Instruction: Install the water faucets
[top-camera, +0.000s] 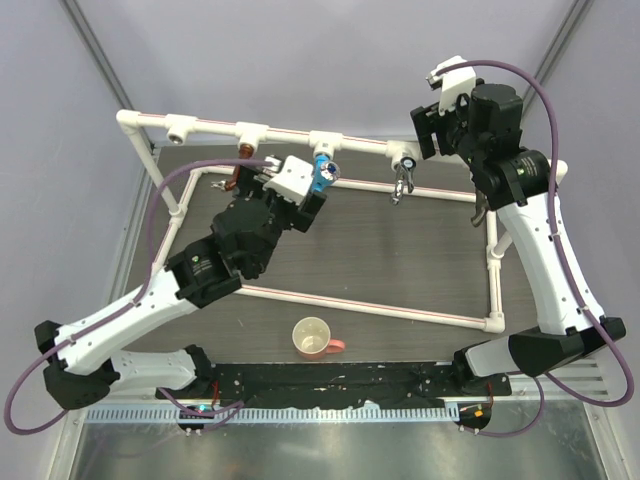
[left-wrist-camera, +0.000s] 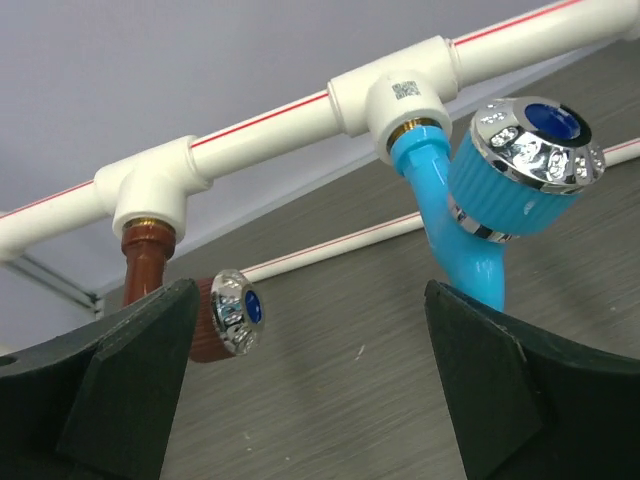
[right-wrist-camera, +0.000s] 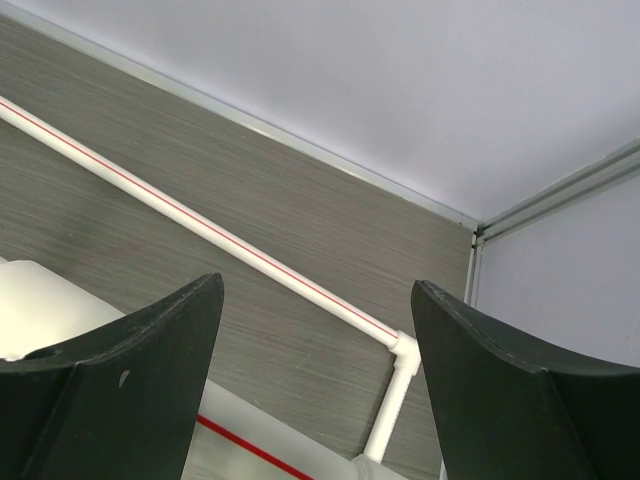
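My left jaws stand wide apart, gripping nothing (my right jaws, spread and empty too, hang high at the far right corner). Just ahead and above, the copper faucet (left-wrist-camera: 148, 265) hangs upright from its white tee (left-wrist-camera: 150, 190) up to the left, the blue faucet (left-wrist-camera: 480, 220) likewise up to the right, so the left arm is far nearer. Further right on the rail (left-wrist-camera: 262, 120) hangs the chrome faucet (top-camera: 402, 178); only the blue handle, I judge, crowds a reach for the copper one.
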